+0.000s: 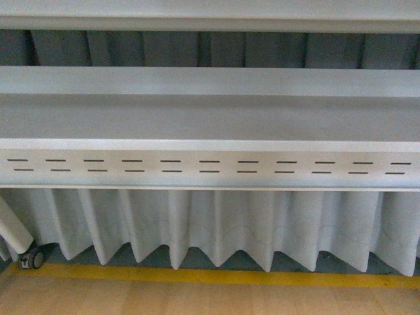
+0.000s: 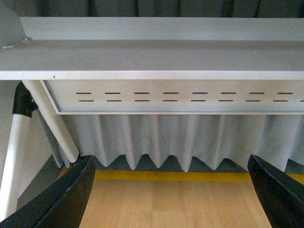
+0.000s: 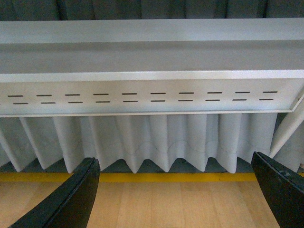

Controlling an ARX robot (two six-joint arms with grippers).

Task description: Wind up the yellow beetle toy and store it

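Facing a long white counter (image 1: 210,118) with a slotted front panel (image 1: 210,166), the robot is looking across a pale wooden floor (image 1: 197,298). The left pincer (image 2: 171,190) is standing released, its black fingers (image 2: 71,194) spread wide with nothing between them, and the right pincer (image 3: 175,190) is gaping likewise. A pleated white cloth (image 1: 210,223) is hanging beneath the counter, ending just above a yellow floor stripe (image 1: 210,275). A small caster (image 1: 31,259) is sitting at the far left under a white leg (image 1: 13,230). The yellow beetle toy is showing in none of the views.

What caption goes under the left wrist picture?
Open left gripper faces a white shelf, curtain and yellow stripe.
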